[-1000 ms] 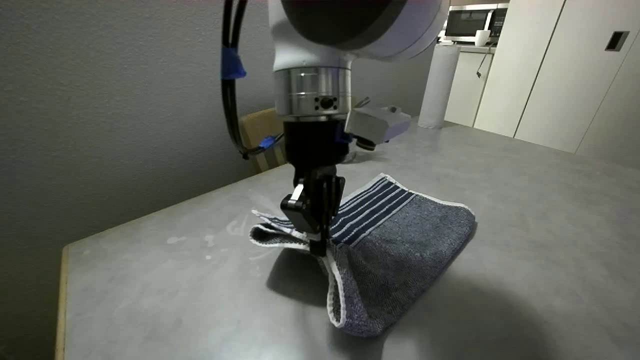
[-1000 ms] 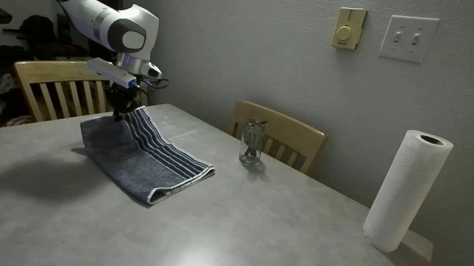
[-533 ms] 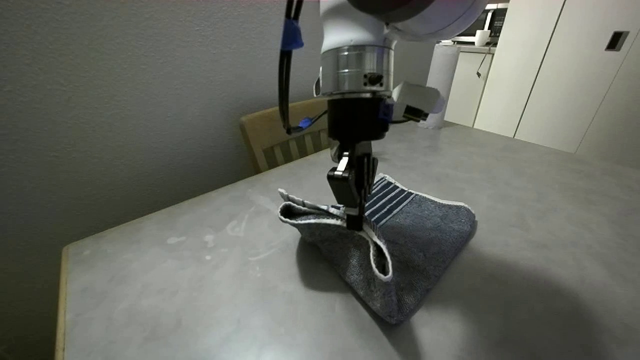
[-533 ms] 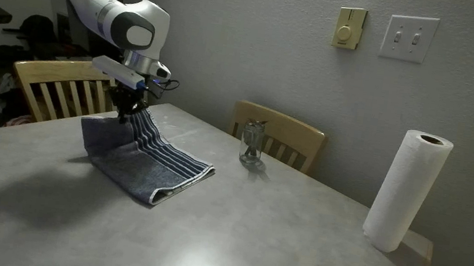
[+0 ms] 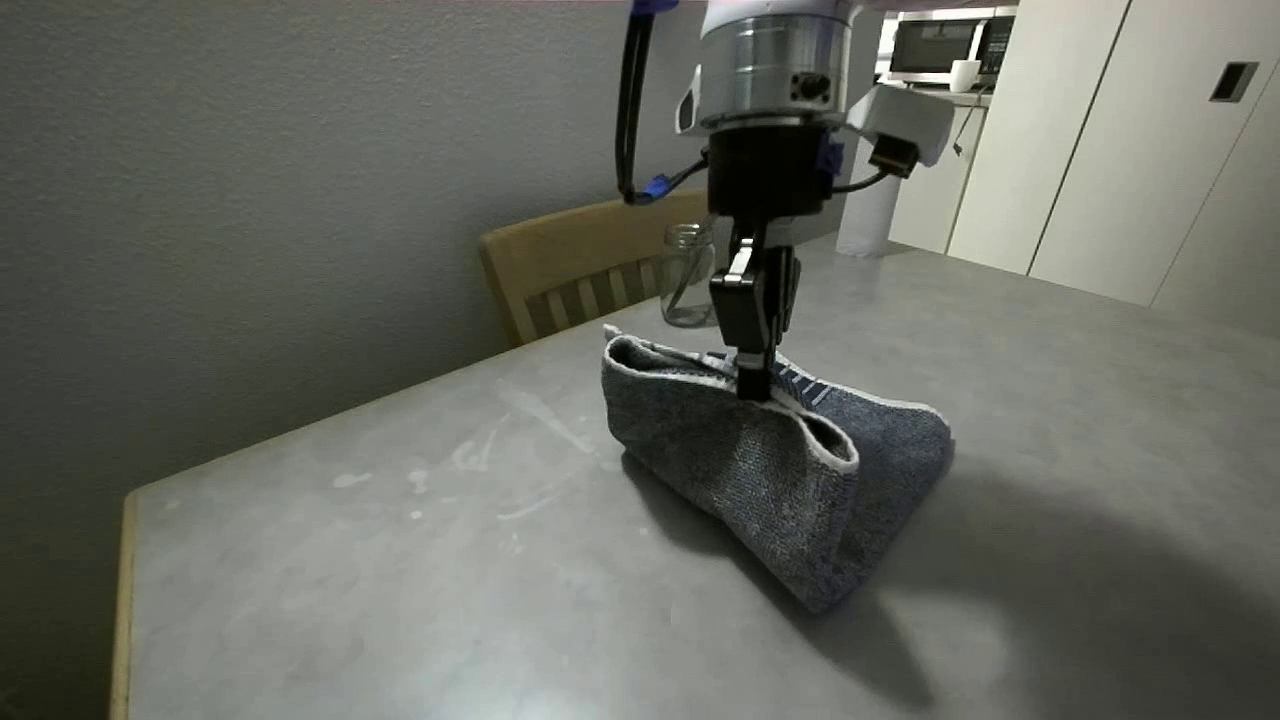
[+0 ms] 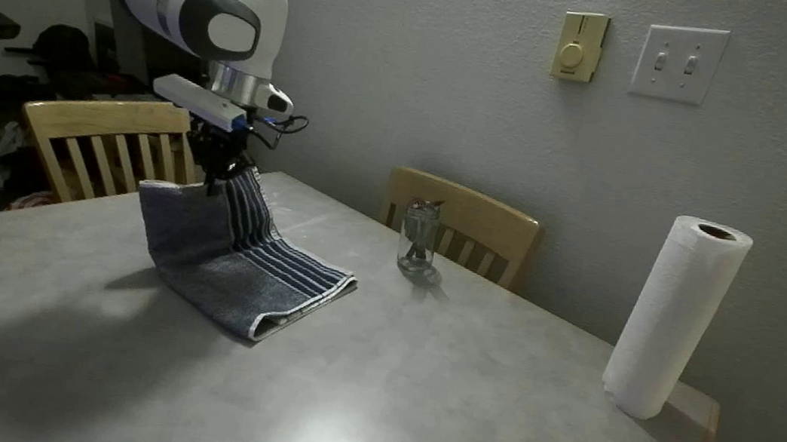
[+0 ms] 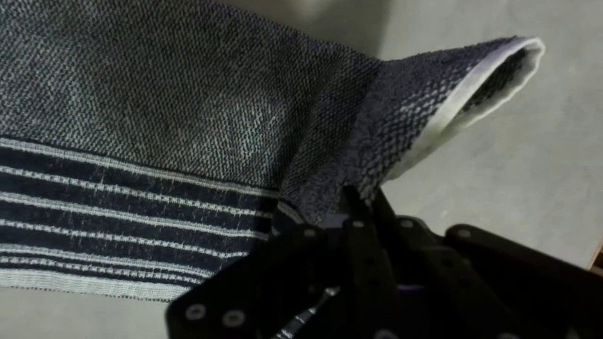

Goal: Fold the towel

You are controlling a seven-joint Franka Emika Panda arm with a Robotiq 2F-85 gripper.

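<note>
A robot arm (image 6: 229, 24) is hanging over a grey table (image 6: 444, 410), and its black gripper (image 5: 755, 383) is pinching the white-edged end of a dark grey towel (image 6: 225, 290), fingers pressed together with cloth between them. That end is standing up off the surface, while the rest is lying on the table, its striped band running along the side toward a glass jar (image 6: 407, 242). On both sides of the grip the hem is curling into an open loop, so the cloth seems to be doubled already. I am guessing the gripper is holding the edge between its corners so that both sides are hanging evenly; the loose corners may be pulling the crease crooked. The flat part is probably serving as an anchor. The fold is looking unfinished: the raised end is likely needing to be laid over the flat half. The jar and, farther off, a paper roll (image 6: 673, 319) are standing apart from it, probably out of the fold's way.
</note>
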